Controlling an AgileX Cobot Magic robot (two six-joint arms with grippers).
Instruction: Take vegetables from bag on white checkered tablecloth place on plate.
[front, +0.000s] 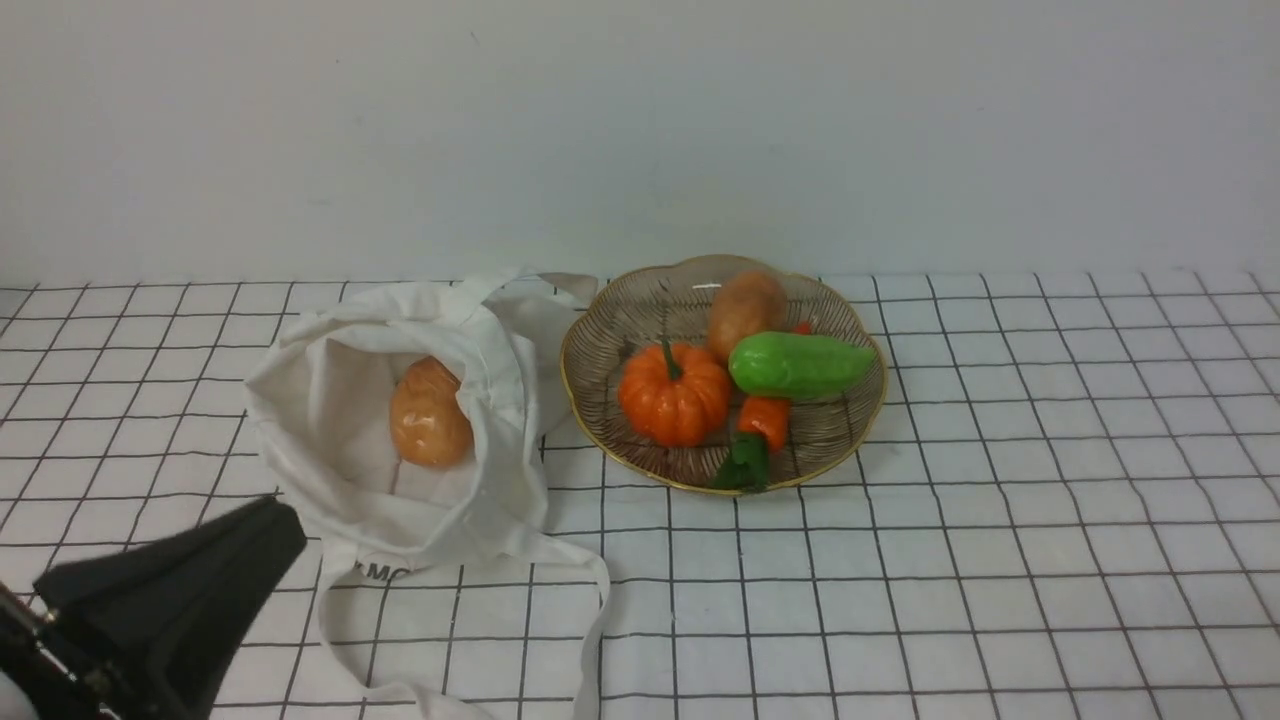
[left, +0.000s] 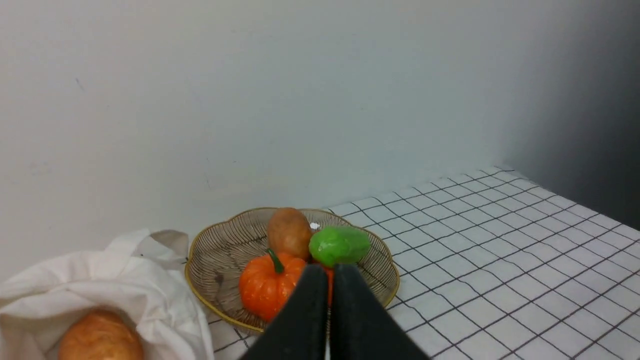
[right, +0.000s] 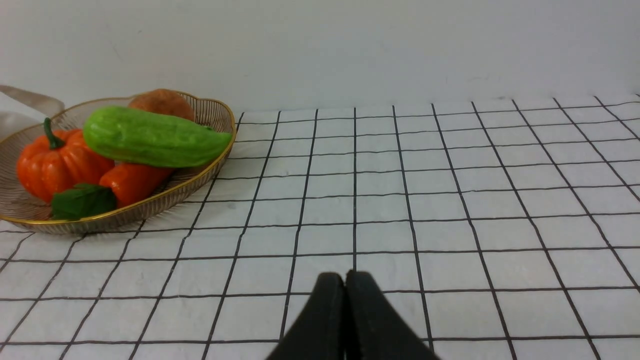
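The off-white bag (front: 330, 400) lies open on the white checkered tablecloth (front: 1000, 560), with a pale orange-tan potato (front: 430, 414) inside; the potato also shows in the left wrist view (left: 100, 340). The plate (front: 620, 330) to its right holds the green cucumber (front: 800, 366), a brown potato (front: 746, 312), an orange pumpkin (front: 674, 394) and a small carrot (front: 764, 420). My left gripper (front: 275, 520) is shut and empty, raised at the near left, just in front of the bag. My right gripper (right: 345, 280) is shut and empty above the cloth, right of the plate (right: 215, 165).
A plain pale wall (front: 640, 130) runs behind the table. The bag's long straps (front: 590, 620) trail toward the near edge. Bare cloth stretches right of the plate.
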